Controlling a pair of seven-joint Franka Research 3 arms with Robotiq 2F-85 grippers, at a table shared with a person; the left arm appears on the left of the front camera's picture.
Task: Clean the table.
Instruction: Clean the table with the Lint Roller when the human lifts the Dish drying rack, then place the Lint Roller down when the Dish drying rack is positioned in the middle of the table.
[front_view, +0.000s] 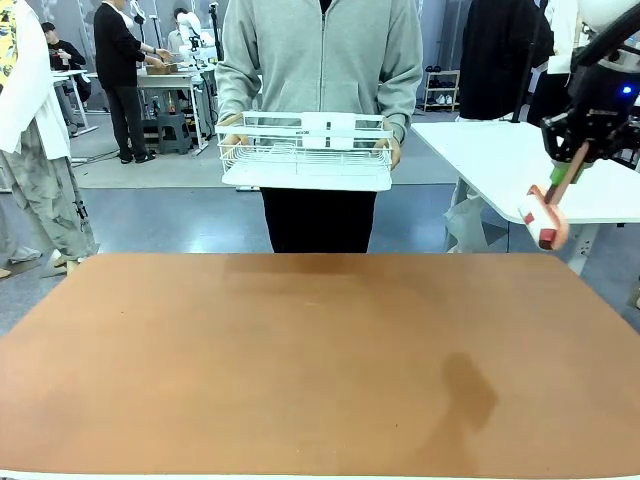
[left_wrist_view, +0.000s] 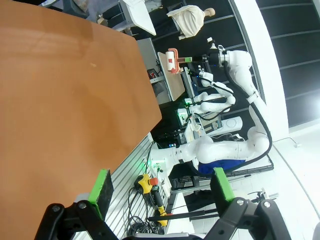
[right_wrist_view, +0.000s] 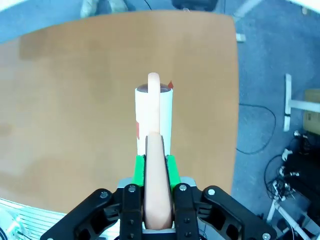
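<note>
The reddish-brown table (front_view: 300, 360) spreads bare across the front view. High above its near right part, my right gripper (front_view: 575, 160) is shut on the pink handle of a lint roller (front_view: 543, 215), whose white roll hangs down and to the left. In the right wrist view the roller (right_wrist_view: 153, 112) points out over the table (right_wrist_view: 75, 100) from between that gripper's (right_wrist_view: 153, 165) green pads. In the left wrist view my left gripper (left_wrist_view: 162, 185) stands open with nothing between its fingers, just off the table's (left_wrist_view: 60, 90) edge; the roller (left_wrist_view: 172, 61) shows far off.
A person at the far side holds a white wire rack (front_view: 305, 150) in both hands, above the floor beyond the table's far edge. A glossy white table (front_view: 520, 160) stands at the back right. Other people work at benches in the far left background.
</note>
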